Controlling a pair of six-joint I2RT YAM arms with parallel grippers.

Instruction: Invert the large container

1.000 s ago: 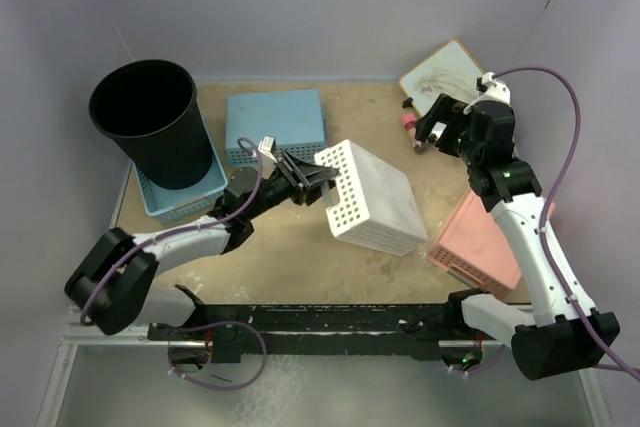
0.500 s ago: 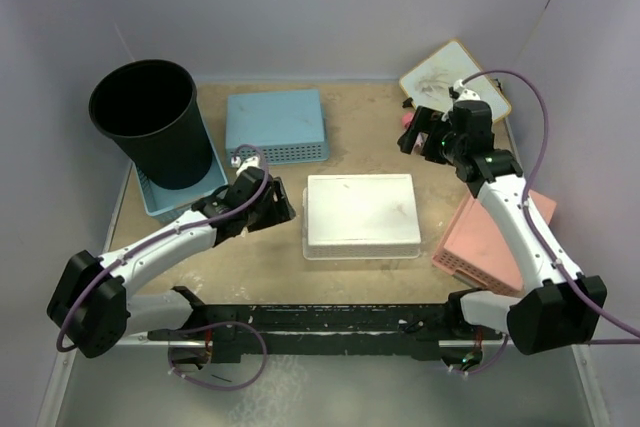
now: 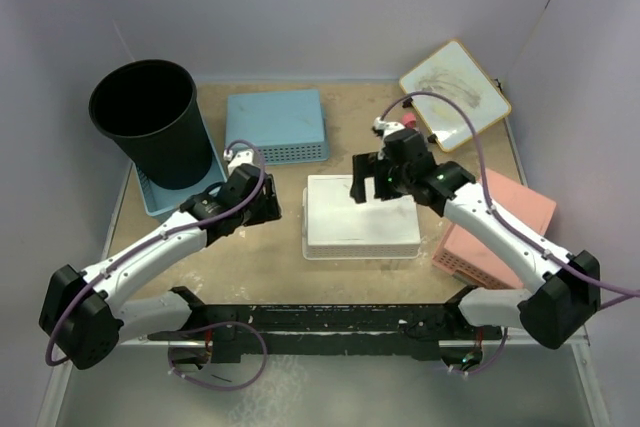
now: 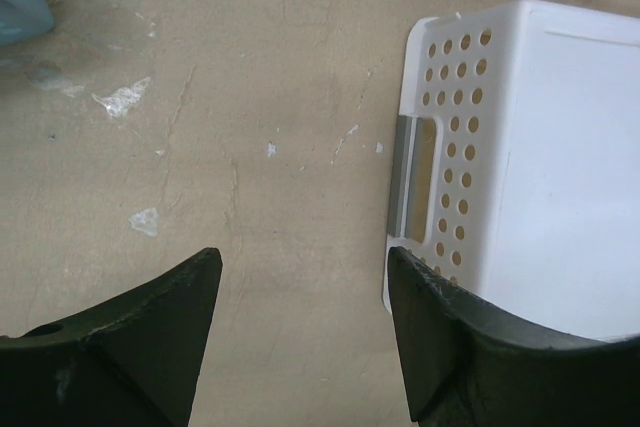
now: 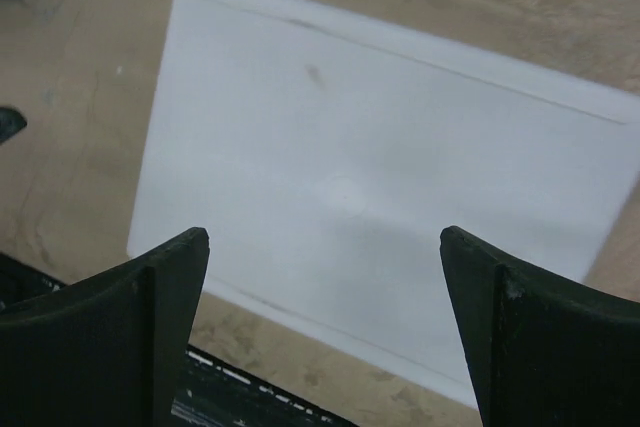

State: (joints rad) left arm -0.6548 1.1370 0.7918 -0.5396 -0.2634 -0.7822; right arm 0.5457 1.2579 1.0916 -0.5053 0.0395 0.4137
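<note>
Tan tabletop (image 3: 290,247): tall black bin (image 3: 150,127) upright, mouth up, upper left of frame, standing in a light blue basket (image 3: 185,202); overturned white basket (image 3: 360,215) centre; right hand (image 5: 322,242) wide above it, left hand (image 4: 300,267) parted, empty, beside it.

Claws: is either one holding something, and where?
Nothing is held. The left claw is open beside the white basket; the right claw is open over it.
</note>
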